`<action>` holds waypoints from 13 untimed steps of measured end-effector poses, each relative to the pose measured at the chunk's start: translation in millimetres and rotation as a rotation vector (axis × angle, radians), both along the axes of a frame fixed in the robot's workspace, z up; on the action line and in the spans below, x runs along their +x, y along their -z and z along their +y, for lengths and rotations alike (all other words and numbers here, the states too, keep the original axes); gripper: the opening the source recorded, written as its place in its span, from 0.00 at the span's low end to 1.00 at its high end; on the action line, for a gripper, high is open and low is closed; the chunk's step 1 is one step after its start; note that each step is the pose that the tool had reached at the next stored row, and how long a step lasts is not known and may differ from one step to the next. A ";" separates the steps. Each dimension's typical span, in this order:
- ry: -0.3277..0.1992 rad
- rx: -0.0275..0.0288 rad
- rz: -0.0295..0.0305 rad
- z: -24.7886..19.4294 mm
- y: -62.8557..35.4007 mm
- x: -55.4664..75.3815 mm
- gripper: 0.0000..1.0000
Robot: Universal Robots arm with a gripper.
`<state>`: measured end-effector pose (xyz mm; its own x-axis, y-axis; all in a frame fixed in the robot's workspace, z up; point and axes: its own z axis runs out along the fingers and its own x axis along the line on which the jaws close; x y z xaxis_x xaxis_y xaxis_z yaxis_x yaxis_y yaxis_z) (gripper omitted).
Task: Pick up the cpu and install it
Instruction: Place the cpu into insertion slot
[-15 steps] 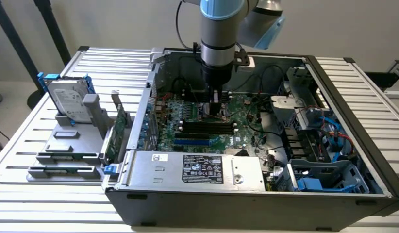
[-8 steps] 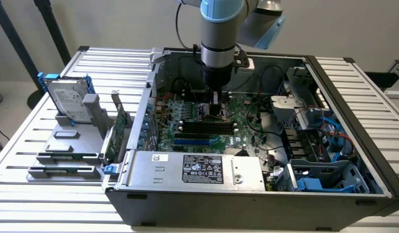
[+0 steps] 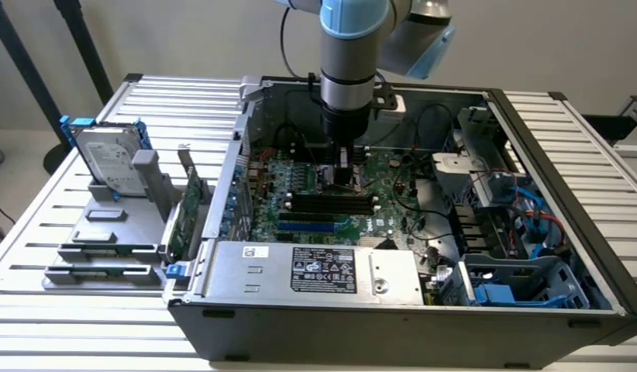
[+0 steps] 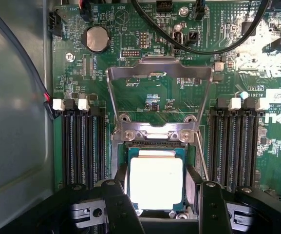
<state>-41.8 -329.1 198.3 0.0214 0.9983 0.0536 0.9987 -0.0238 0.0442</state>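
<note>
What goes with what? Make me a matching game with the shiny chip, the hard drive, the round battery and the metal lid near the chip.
Things:
1. chip
2. hard drive
3. round battery
4. metal lid

Clues:
A. standing on the grey rack outside the case
B. swung up, open
C. a silver circle on the green board
D. a shiny square right by the tool

Pairs: 1-D, 2-A, 3-C, 4-B
</note>
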 end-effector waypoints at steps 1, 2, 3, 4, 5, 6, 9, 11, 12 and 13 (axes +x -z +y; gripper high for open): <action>0.000 -0.0002 0.0008 0.3 0.2 0.0 0.55; 0.000 -0.0005 0.0017 0.5 0.4 0.0 0.55; 0.000 -0.0007 0.0028 0.7 0.6 0.0 0.55; 0.000 -0.0010 0.0040 0.8 0.7 0.1 0.55; 0.000 -0.0013 0.0054 0.9 0.7 0.3 0.55; 0.000 -0.0015 0.0067 0.9 0.8 0.5 0.55; 0.000 -0.0018 0.0087 1.0 0.9 1.2 0.55; 0.000 -0.0018 0.0088 1.1 1.1 1.7 0.55; 0.000 -0.0019 0.0088 1.1 1.1 1.9 0.55; 0.000 -0.0019 0.0088 1.1 1.1 2.0 0.55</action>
<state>-39.8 -328.0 197.2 0.0220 0.9984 0.0515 0.9991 -0.0238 0.0355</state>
